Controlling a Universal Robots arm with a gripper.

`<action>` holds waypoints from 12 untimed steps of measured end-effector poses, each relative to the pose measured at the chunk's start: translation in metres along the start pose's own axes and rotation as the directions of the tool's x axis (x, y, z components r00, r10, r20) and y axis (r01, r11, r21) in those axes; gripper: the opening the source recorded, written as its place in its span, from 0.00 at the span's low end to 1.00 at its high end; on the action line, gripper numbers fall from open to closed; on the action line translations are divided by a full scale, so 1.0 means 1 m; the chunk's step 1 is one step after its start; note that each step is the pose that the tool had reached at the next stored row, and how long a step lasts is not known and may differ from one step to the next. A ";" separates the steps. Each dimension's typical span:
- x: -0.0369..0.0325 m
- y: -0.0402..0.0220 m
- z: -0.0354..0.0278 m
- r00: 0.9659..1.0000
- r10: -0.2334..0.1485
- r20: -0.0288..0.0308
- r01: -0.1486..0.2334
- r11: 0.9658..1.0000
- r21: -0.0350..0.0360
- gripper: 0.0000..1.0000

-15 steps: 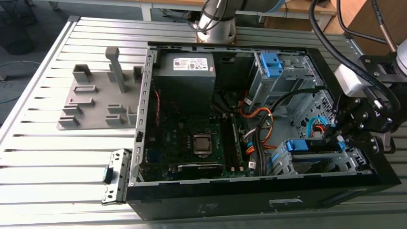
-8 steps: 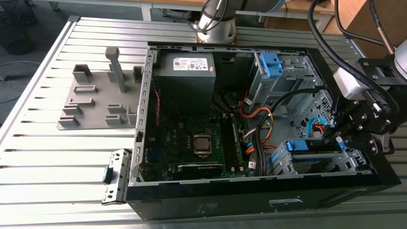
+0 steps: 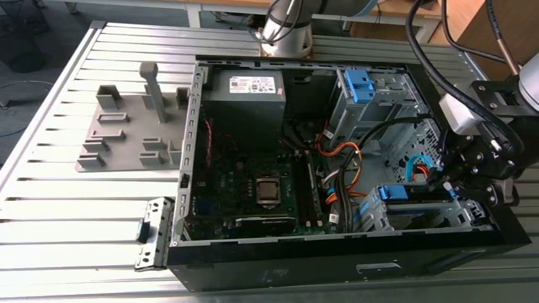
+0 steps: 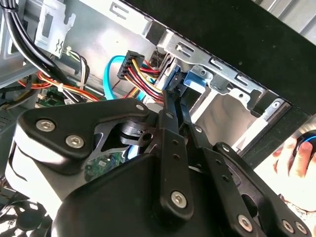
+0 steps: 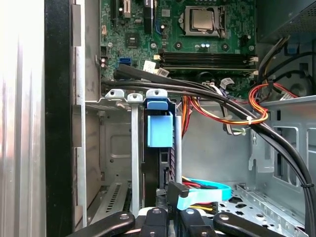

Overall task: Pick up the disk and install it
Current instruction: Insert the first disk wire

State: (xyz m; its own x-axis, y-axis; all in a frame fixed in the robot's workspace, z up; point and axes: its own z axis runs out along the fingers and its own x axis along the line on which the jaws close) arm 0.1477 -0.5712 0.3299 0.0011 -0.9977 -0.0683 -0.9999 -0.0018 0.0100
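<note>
First wrist view — disk seated in cage, close to pincer

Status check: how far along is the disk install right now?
Done: the disk is already standing on edge inside the drive cage, so the pick-up is behind us. In hand: the gripper is right at the disk's end. Left: I cannot tell from here whether the disk is fully seated or released.

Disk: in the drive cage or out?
In. The disk stands between the drive cage rails in the first wrist view; fully seated, cannot tell.
</note>
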 end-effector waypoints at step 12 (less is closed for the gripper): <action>0.0002 0.0000 0.0045 1.000 0.000 0.001 0.000 1.000 0.000 0.18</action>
State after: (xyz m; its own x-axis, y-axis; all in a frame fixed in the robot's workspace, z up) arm 0.1477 -0.5711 0.3254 0.0011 -0.9976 -0.0697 -0.9999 -0.0018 0.0101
